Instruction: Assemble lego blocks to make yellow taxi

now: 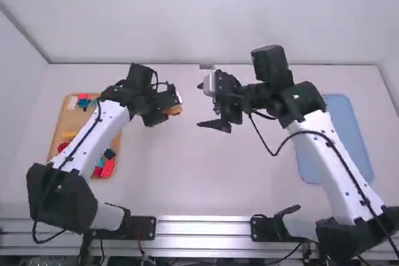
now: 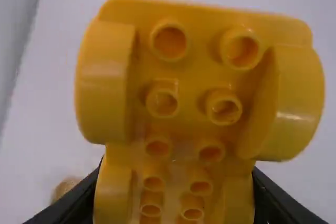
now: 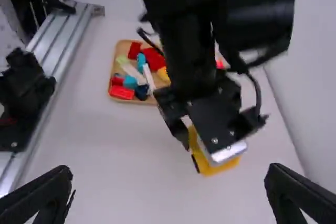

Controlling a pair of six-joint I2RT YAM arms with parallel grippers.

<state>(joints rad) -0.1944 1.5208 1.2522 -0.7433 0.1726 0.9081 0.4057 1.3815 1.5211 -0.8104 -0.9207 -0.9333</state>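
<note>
While left fingers [image 1: 154, 118] grip, block [image 2: 197, 66] juts outward lengthwise.

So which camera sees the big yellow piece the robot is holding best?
The left wrist view: the yellow piece fills much of it, so its little tubes and curved sides show. The high view has a small orange-looking bit at the left end effector. The right wrist view shows some yellow, partly hidden behind it.

Blue tray [image 1: 343, 111] — on the white table's [image 1: 187, 182] right side
</note>
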